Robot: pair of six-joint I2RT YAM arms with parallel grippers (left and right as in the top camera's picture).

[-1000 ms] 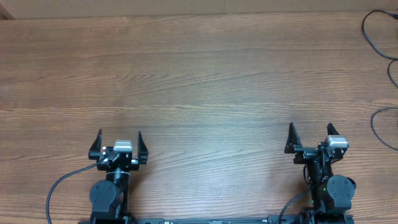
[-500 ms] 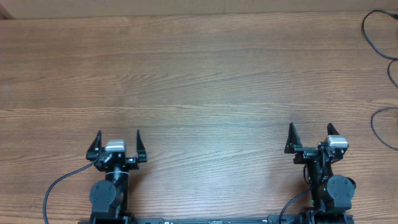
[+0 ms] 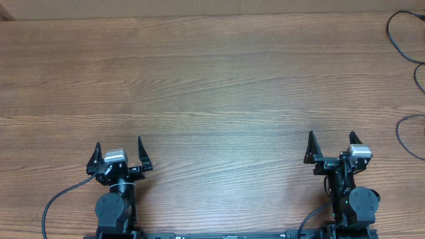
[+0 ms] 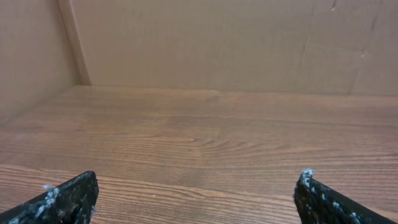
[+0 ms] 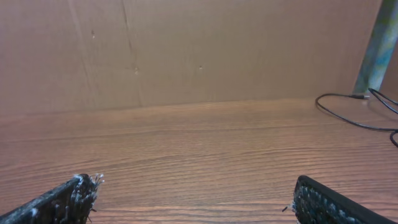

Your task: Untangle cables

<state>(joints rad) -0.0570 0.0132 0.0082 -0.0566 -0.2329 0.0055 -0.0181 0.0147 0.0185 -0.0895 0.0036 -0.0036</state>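
Note:
Thin black cables lie at the table's right edge in the overhead view: one loop (image 3: 390, 36) at the far right corner and another (image 3: 399, 133) lower down, both cut off by the frame. The right wrist view shows a cable (image 5: 339, 116) curving across the wood at the far right. My left gripper (image 3: 119, 142) sits near the front edge at the left, open and empty, and its wrist view shows only bare wood between the fingertips (image 4: 198, 176). My right gripper (image 3: 331, 134) is at the front right, open and empty (image 5: 194, 181), well short of the cables.
A wooden table (image 3: 212, 86) fills the overhead view. Brown cardboard walls (image 4: 205, 43) stand at its far side and left side. A pale upright post (image 5: 373, 50) rises at the far right near the cable.
My left gripper has swung a little to the left and turned slightly, still open. The right gripper and the cables have not moved.

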